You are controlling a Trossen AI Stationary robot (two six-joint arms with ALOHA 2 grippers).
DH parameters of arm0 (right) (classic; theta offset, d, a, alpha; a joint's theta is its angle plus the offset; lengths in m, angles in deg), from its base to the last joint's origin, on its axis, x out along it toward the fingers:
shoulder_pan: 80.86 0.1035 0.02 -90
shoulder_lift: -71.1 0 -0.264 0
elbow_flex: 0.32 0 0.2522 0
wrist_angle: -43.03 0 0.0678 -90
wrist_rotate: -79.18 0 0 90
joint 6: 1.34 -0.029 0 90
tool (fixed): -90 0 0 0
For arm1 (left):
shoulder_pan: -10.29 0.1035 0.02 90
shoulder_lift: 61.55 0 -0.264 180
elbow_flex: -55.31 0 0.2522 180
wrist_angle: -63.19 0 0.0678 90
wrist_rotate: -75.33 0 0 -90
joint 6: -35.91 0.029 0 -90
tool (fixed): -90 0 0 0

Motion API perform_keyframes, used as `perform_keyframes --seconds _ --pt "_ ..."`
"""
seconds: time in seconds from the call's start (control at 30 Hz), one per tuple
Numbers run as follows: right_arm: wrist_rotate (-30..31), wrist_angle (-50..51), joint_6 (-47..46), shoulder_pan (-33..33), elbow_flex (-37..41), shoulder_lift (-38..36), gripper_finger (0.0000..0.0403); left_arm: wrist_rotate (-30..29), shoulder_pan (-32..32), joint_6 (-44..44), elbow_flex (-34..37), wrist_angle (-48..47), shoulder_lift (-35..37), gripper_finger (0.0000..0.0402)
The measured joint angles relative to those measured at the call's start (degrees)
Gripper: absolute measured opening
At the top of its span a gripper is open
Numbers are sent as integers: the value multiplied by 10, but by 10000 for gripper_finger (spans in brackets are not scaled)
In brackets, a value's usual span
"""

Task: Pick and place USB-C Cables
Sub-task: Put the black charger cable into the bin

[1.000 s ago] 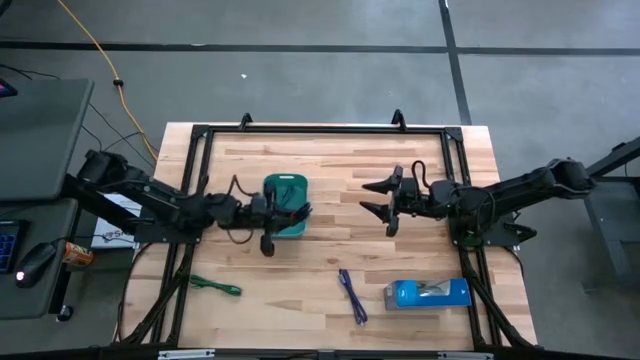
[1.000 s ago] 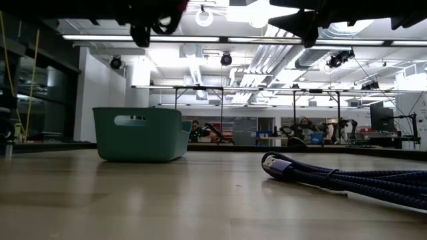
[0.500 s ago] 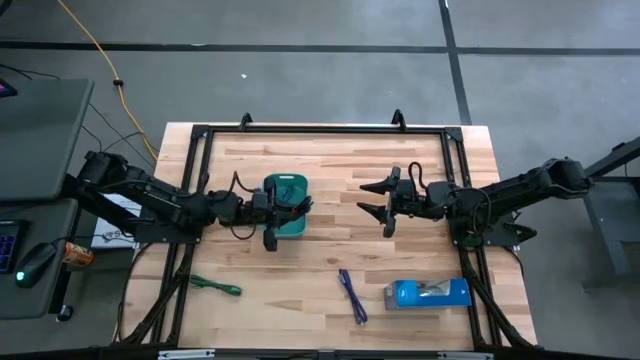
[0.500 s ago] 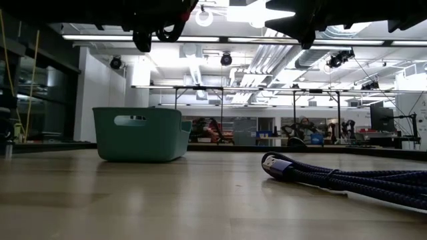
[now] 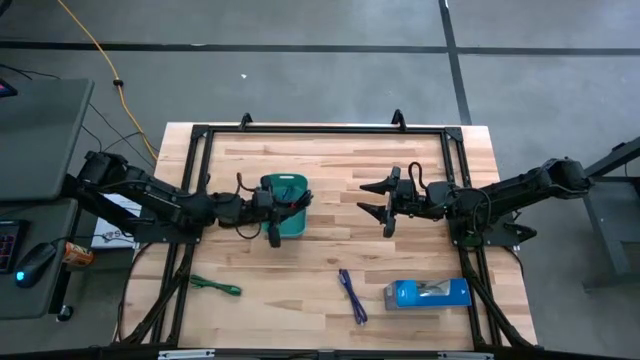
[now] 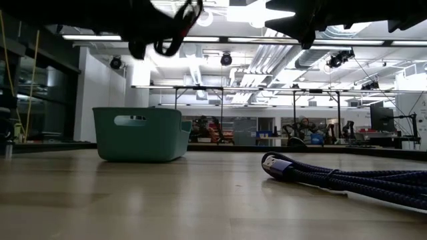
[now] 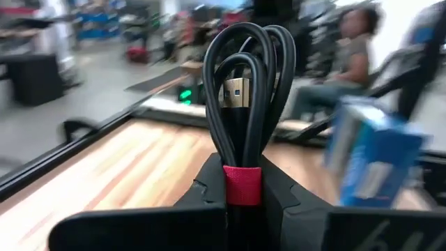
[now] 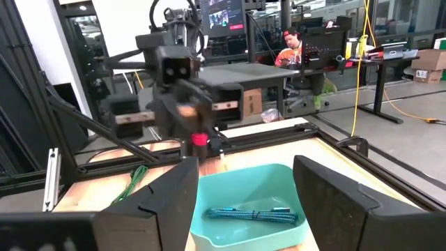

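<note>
Black cable [image 7: 244, 104] with a red band is pinched in the left tool [image 5: 272, 215]; light blue cable [image 8: 252, 215] lies in the tray [image 8: 279, 178]; green cable [image 5: 215, 287] and purple cable [image 5: 352, 296] lie on the table [image 5: 330, 170].

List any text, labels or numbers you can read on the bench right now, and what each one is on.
None can be read.
Blue box: printing on top, too small to read.
White sheet under the left arm: dark marks, too small to read.
Monitor behind the table: picture only, blurred.
Black cable in the left pincer: red band, no print.
Teal tray: no label.
</note>
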Motion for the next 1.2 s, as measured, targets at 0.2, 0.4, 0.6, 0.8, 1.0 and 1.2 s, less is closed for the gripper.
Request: perform_keyframes --seconds 0.2,0.4,0.6,0.8,1.0,1.2 --pt "14 -1 0 0 0 0 227 -56 24 -99 -26 -161 0 8" --pt "23 0 -2 -4 0 0 227 -103 44 -222 -84 -377 -22 8" --pt "23 1 -8 -5 0 0 227 -105 56 -322 -122 -528 -54 8" --pt "23 1 -15 -5 0 0 227 -40 64 -357 -130 -553 -84 8" --pt "22 1 -14 -6 0 0 227 -22 64 -386 -130 -560 -98 8" --pt "22 1 -15 -7 0 0 227 -14 67 -408 -130 -586 -98 8"
